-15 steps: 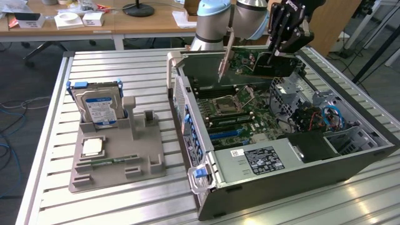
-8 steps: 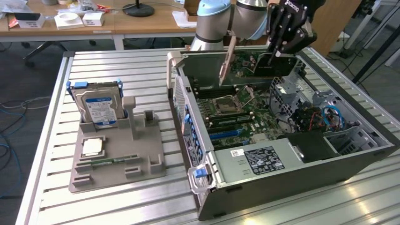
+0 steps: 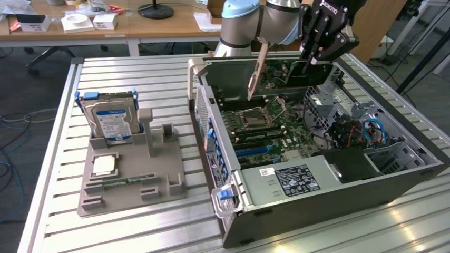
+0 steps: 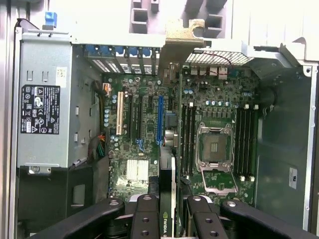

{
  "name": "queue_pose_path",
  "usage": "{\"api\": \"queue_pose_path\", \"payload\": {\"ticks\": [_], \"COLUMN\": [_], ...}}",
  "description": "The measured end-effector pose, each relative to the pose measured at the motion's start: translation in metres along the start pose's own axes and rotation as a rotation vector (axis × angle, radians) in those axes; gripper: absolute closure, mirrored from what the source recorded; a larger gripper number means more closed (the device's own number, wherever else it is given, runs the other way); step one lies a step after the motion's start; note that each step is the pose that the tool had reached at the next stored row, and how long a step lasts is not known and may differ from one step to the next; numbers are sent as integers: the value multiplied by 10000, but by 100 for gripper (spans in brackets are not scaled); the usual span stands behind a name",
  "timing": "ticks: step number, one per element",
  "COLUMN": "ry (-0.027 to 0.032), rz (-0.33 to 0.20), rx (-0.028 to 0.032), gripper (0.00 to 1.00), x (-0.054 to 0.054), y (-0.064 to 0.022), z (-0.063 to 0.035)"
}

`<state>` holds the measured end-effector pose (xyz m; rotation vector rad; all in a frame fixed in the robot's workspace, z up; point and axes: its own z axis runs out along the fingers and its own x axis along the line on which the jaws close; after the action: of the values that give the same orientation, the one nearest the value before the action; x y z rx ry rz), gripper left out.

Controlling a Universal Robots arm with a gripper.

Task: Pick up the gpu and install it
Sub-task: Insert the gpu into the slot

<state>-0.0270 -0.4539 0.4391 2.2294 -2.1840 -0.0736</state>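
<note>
The gpu [image 3: 311,77] is a thin black card with a pale metal end bracket [image 3: 258,68]. It hangs edge-down above the motherboard [image 3: 271,126] of the open computer case [image 3: 330,184], and my gripper [image 3: 310,62] is shut on its upper edge. The wrist view looks straight down the card's thin edge [image 4: 168,191], with my gripper [image 4: 169,219] closed around it. There the bracket [image 4: 182,37] reaches toward the case's rear wall. The card hovers roughly over the blue expansion slot [image 4: 159,119], beside the processor socket [image 4: 215,149]. It is not touching the board.
A grey parts holder [image 3: 134,182] sits at the exterior view's left on the slatted metal table [image 3: 126,74]. In it stand a blue-labelled hard drive [image 3: 113,122], a processor chip [image 3: 104,165] and a memory stick [image 3: 126,182]. The power supply [image 3: 292,182] and cables [image 3: 365,132] crowd the case.
</note>
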Motion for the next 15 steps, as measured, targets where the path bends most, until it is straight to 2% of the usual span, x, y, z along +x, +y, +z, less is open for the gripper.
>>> {"api": "queue_pose_path", "payload": {"ticks": [3, 15], "ry": [-1, 0], "rz": [-3, -1], "rx": [32, 37], "gripper": [74, 74], "x": [-1, 4], "y": [2, -3], "z": [12, 186]}}
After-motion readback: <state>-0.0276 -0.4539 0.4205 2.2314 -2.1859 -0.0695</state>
